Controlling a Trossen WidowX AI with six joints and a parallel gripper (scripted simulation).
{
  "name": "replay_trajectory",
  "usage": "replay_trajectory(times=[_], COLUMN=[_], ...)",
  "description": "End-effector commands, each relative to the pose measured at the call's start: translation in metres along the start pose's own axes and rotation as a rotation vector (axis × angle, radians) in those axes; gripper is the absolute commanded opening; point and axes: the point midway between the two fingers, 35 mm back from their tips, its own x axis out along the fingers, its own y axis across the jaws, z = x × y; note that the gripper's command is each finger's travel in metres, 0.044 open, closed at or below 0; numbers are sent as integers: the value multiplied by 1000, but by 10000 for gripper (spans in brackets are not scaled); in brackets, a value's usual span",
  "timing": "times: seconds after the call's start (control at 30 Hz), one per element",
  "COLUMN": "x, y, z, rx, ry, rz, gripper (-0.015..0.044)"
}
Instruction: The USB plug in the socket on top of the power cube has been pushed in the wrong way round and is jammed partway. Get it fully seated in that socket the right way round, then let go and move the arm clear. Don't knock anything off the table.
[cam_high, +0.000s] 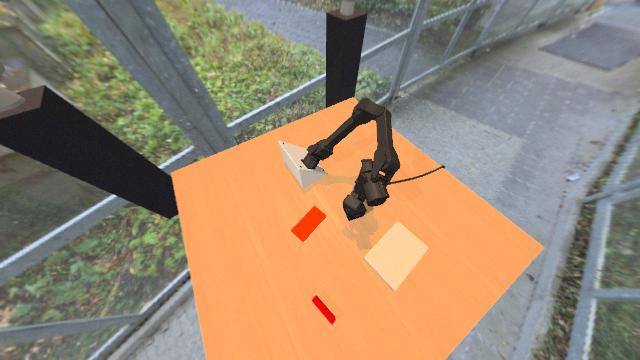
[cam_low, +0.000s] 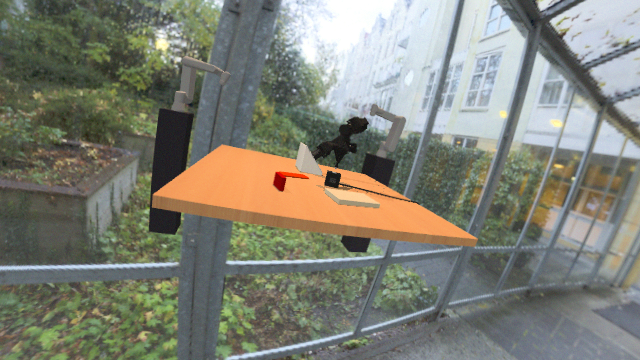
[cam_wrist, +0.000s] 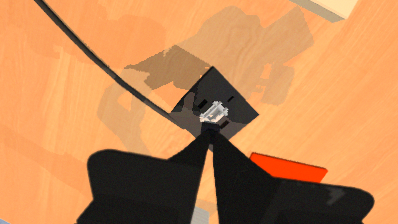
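The end effector (cam_high: 352, 216) (cam_wrist: 211, 137) gripped the USB plug (cam_wrist: 214, 114) above the power cube (cam_wrist: 240, 112) (cam_low: 332, 179) on the counter (cam_high: 240, 240) (cam_low: 240, 175); correct orientation remained unclear, while full seating, release and withdrawal apparently remained ahead.

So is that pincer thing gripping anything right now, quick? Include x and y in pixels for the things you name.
The end effector (cam_wrist: 211, 137) is closed on the USB plug (cam_wrist: 214, 113), just above the black power cube (cam_wrist: 241, 106) (cam_low: 332, 179).

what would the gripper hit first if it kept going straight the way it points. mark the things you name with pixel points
The plug (cam_wrist: 214, 113) is between its fingertips; beyond that, probably the top of the power cube (cam_low: 332, 179) (cam_wrist: 239, 111), though depth is unclear.
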Motion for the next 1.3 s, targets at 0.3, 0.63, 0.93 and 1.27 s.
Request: replay_trajectory(times=[0.3,0.63,0.93,1.27], x=[0,0,0,0], y=[0,0,0,0], z=[0,0,0,0], rx=[334,596,832,1094], ry=[0,0,0,0], rz=[-1,-1,-1,0], gripper=[0,0,0,0])
